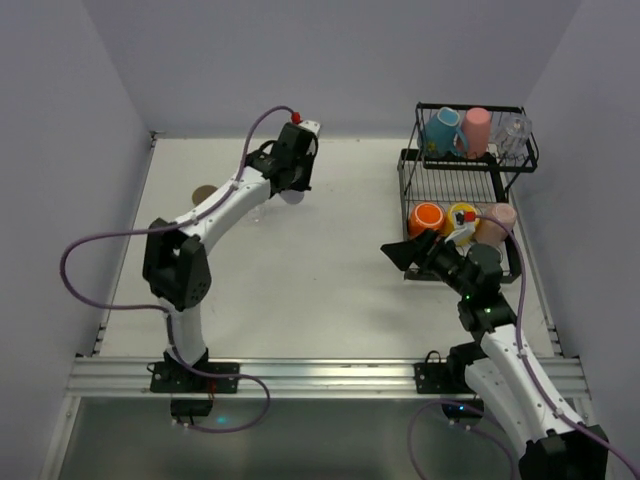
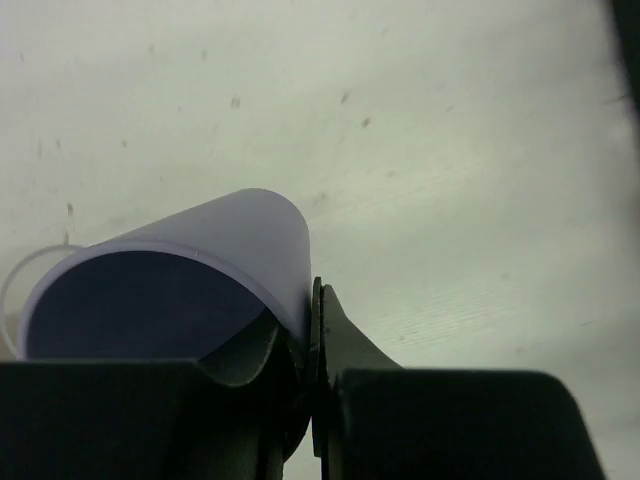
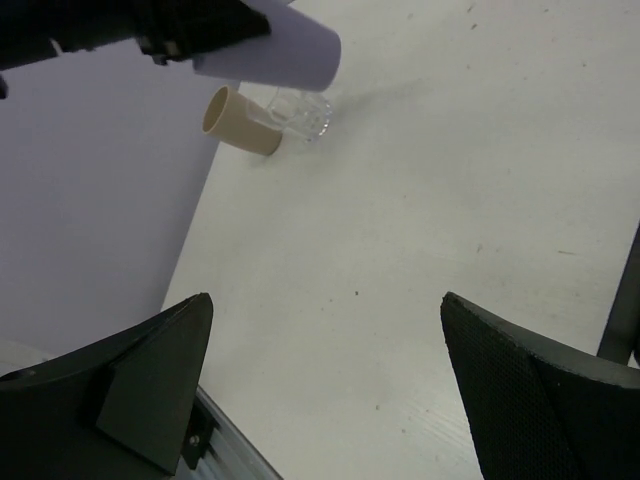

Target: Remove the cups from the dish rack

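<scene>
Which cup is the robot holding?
The lavender cup, rim pinched in the left hand; the others are in the dish rack or on the table.

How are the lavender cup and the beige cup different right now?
The lavender cup is pinched by its wall in the left gripper; the beige cup stands free. Beige sits nearer the left wall than lavender. Both are handleless and out of the rack.
</scene>
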